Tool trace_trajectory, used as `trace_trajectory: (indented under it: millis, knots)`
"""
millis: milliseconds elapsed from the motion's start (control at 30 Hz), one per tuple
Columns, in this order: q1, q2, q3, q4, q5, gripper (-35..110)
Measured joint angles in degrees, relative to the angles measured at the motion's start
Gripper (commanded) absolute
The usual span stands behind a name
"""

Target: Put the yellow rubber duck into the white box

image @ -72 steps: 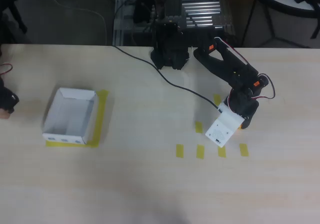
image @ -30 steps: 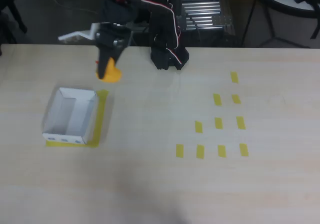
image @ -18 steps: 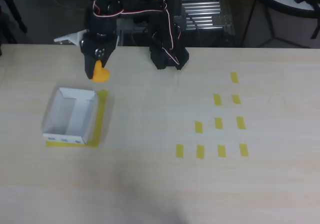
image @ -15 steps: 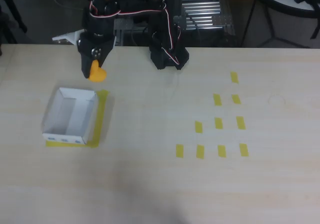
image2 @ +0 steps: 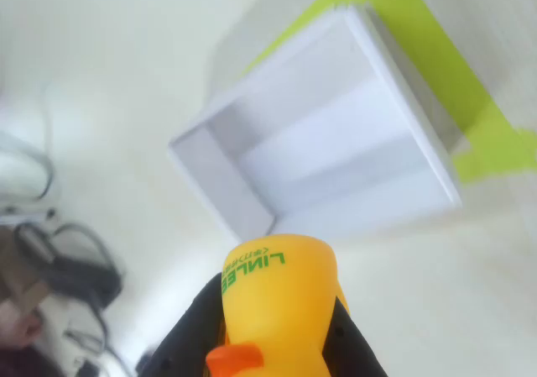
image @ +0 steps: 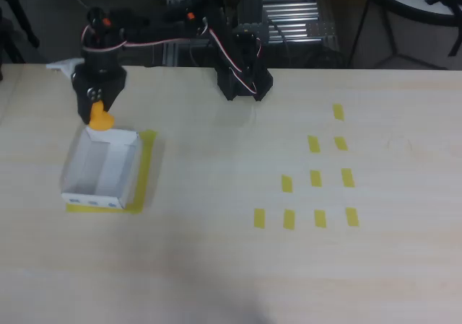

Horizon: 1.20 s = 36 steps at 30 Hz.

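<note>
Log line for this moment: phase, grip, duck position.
phase: carry to box | gripper: shut on yellow rubber duck | duck: above far rim of white box, not inside | box: empty

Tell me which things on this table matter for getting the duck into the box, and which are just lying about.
Part of the job:
- yellow rubber duck, held in the pincer at the box's far edge
- white box, empty in the wrist view
- pincer

Just lying about:
- small yellow tape strips on the right of the table in the overhead view
- yellow tape under the box
</note>
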<state>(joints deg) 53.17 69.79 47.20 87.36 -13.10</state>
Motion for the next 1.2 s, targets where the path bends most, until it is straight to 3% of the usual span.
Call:
trace_trajectory:
  millis: [667, 767, 1200]
  knots:
    - [1.23, -25.58, -14.5, -3.25, -5.54, 3]
    - [1.32, -28.65, -17.49, -2.9, -7.03, 14]
    - [0.26, -30.5, -21.36, 0.09, -12.39, 27]
